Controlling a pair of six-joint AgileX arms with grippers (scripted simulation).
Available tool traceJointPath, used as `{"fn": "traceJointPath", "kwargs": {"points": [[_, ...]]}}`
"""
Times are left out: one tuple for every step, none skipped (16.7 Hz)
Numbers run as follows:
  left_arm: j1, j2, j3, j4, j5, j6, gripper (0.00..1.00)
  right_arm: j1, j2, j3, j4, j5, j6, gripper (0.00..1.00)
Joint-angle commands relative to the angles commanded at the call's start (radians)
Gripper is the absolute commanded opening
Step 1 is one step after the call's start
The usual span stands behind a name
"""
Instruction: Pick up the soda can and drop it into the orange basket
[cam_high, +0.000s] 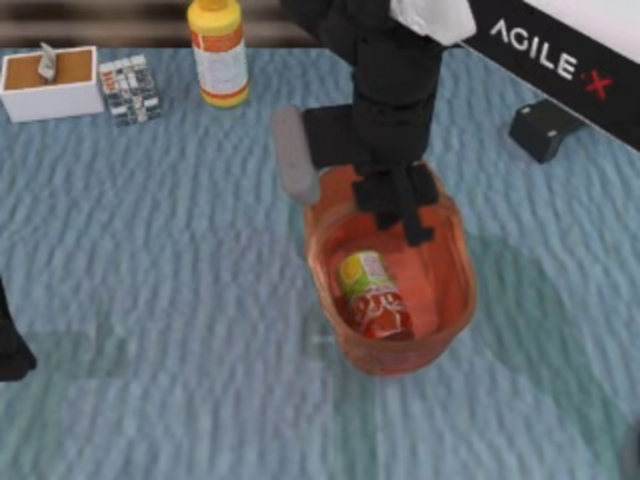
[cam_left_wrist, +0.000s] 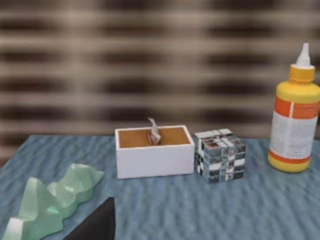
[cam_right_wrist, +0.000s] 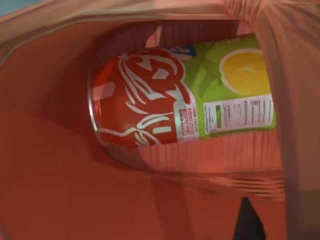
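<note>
The soda can (cam_high: 375, 295), red at one end and lime green at the other, lies on its side on the floor of the orange basket (cam_high: 466, 292) right of the table's middle. In the right wrist view the soda can (cam_right_wrist: 180, 95) fills the picture, ringed by the basket's wall (cam_right_wrist: 50, 175). My right gripper (cam_high: 400, 215) hangs open over the basket's far end, apart from the can and holding nothing; one fingertip (cam_right_wrist: 246, 222) shows. My left arm (cam_high: 10, 350) is parked at the table's left edge, one fingertip (cam_left_wrist: 100, 225) showing, nothing in its gripper.
At the back left stand a yellow-capped bottle (cam_high: 218, 50), a mirrored cube (cam_high: 128, 90) and a white box (cam_high: 50, 85). A black block (cam_high: 545, 130) sits back right. A pale green ridged shape (cam_left_wrist: 50, 200) lies near the left gripper.
</note>
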Motion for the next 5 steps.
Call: {"fn": "traceJointPath", "kwargs": {"points": [[0.0,0.0,0.0,0.0,0.0,0.0,1.0,-0.004,-0.001,0.035,-0.038,0.0,-0.006,0.0],[0.0,0.0,0.0,0.0,0.0,0.0,1.0,-0.009,-0.002,0.069,-0.074,0.0,-0.012,0.0],[0.0,0.0,0.0,0.0,0.0,0.0,1.0,-0.013,-0.004,0.096,-0.101,0.0,-0.017,0.0],[0.0,0.0,0.0,0.0,0.0,0.0,1.0,-0.016,-0.006,0.113,-0.118,-0.001,-0.02,0.0],[0.0,0.0,0.0,0.0,0.0,0.0,1.0,-0.017,-0.008,0.118,-0.123,-0.001,-0.021,0.0]]}}
